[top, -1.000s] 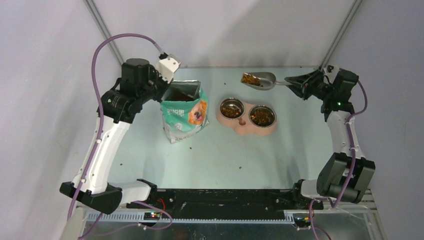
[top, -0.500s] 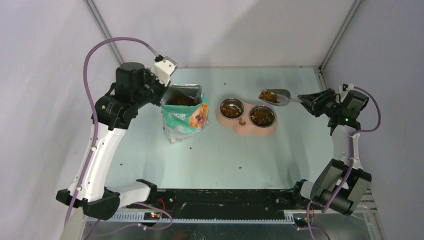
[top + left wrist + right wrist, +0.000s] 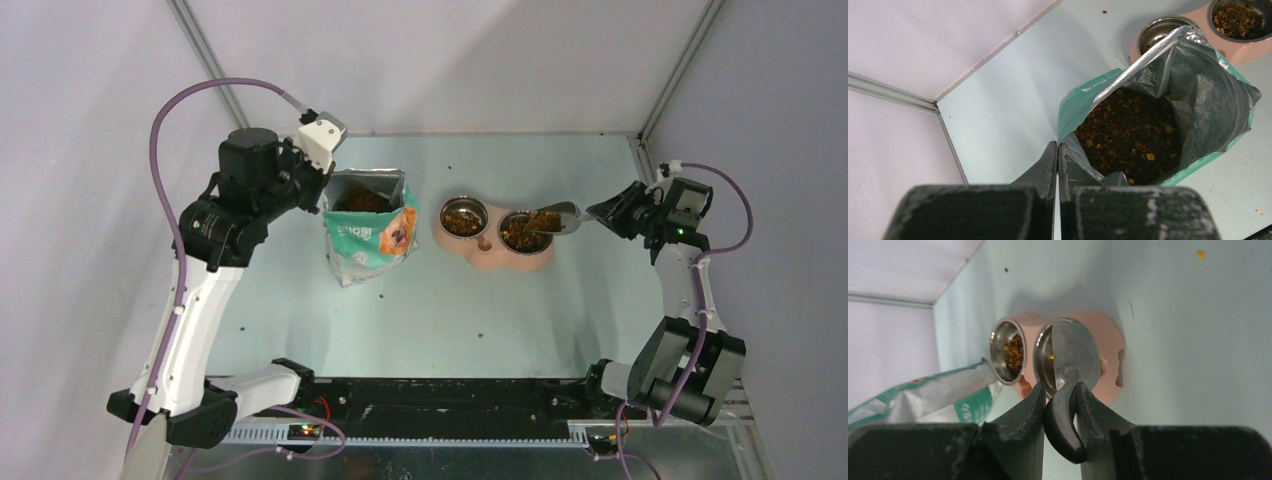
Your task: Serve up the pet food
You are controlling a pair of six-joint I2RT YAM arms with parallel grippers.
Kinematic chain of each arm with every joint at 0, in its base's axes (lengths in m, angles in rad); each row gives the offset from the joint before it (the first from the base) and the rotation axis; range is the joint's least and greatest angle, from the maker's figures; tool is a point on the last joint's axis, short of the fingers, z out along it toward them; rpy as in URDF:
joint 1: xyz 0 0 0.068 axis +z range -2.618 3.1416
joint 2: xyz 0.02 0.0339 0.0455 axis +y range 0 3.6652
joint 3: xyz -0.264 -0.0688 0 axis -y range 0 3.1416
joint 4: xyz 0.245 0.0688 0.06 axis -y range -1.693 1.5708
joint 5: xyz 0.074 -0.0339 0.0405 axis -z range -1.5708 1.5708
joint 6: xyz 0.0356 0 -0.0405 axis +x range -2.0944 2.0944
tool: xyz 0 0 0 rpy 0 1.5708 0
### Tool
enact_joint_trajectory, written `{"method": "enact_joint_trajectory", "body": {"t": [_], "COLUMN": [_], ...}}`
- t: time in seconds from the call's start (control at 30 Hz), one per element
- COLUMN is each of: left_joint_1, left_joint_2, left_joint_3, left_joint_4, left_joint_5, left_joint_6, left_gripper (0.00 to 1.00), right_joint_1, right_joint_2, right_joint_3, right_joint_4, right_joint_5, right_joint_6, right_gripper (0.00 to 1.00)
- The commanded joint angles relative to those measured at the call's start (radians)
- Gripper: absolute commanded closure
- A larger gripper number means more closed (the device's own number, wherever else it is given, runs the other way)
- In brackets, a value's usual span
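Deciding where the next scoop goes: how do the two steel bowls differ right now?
The left bowl holds a thin layer of pet food with bare metal showing; the right bowl looks fuller. The scoop tips over the right bowl, not the left bowl. Both sit in the pink stand.

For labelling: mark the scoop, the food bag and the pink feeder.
scoop (image 3: 560, 216): top external view, metal bowl.
food bag (image 3: 370, 236): top external view, printed front.
pink feeder (image 3: 487, 262): top external view, bare near edge.
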Motion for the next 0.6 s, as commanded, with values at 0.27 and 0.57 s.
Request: {"method": "enact_joint_trajectory", "body": {"t": [0.27, 0.57], "left_joint_1": [0.011, 0.01], "left_joint_2": [-0.042, -0.008], "left_joint_3": [0.002, 0.003], "left_joint_4": [0.07, 0.059], "left_joint_5": [0.012, 0.032], "left_joint_6": [-0.019, -0.014], "left_gripper": [1.0, 0.99], "right_joint_1": [0.176, 0.393], "right_joint_2": [0.002, -0.085], "right_joint_3": [0.13, 0.152], "right_joint_4": [-0.101, -0.131], "right_joint_5": [0.214, 0.42], "right_joint_6": [-0.314, -0.554], "right_gripper": [1.0, 1.0]}}
